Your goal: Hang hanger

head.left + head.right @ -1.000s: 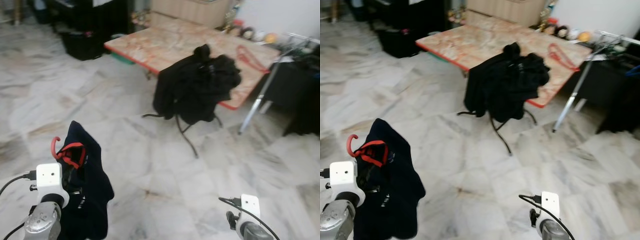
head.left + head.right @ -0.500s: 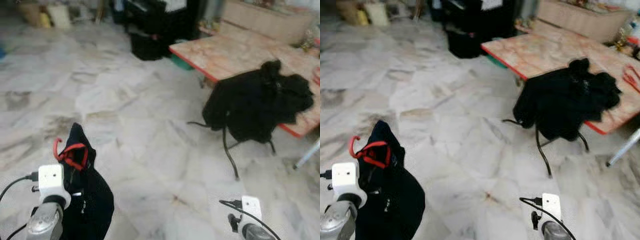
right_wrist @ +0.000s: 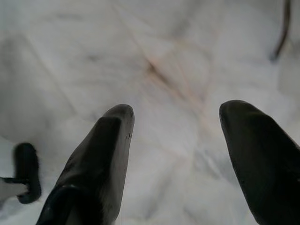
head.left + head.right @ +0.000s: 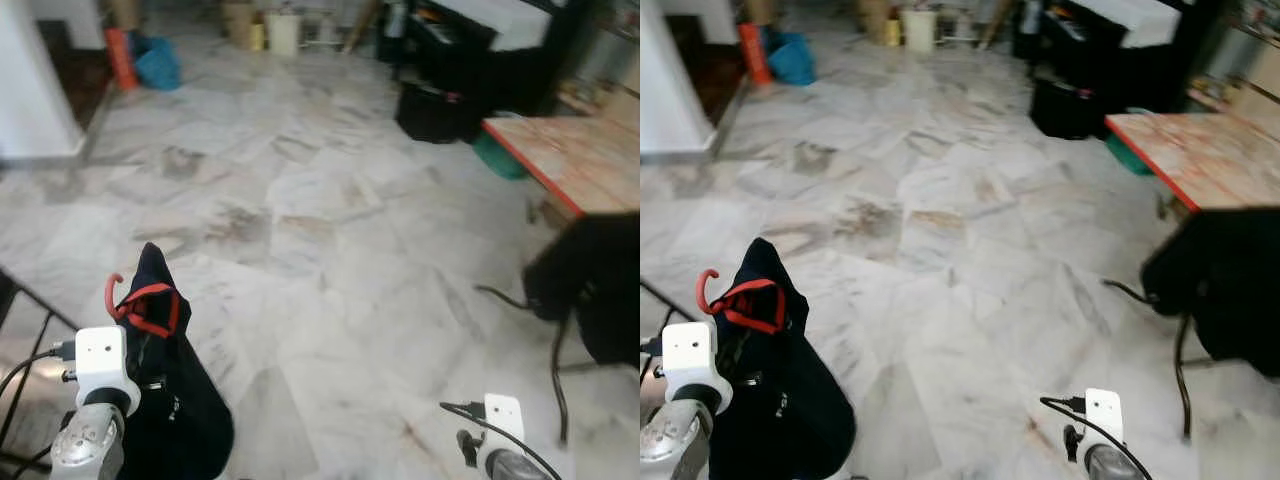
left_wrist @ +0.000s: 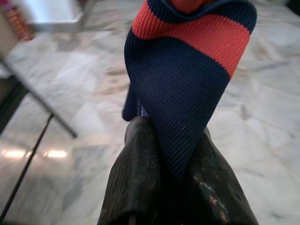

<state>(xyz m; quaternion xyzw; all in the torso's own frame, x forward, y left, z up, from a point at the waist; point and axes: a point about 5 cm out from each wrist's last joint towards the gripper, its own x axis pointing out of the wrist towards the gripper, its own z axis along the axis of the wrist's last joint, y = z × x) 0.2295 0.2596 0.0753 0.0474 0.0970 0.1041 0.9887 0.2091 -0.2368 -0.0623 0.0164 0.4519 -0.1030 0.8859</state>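
The left gripper (image 5: 164, 187), jaws clenched on a navy shirt (image 4: 175, 400) draped over the red hanger (image 4: 135, 305), should keep it high and steady while walking to a rail, the right gripper (image 3: 176, 154) spread, empty above the floor (image 4: 330, 200).

Marble floor (image 4: 330, 240); red-edged table (image 4: 570, 160); blue bag (image 4: 157, 62).

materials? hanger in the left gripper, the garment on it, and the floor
Hanger: likely plastic; smooth, evenly red hook, though coated wire can't be ruled out.
Garment: knit fabric, navy with an orange-red band; the left wrist view shows fine ribbed stitches, matte. The left gripper is pinched on it.
Floor: polished stone tiles, probably marble; grey veining, slight sheen.
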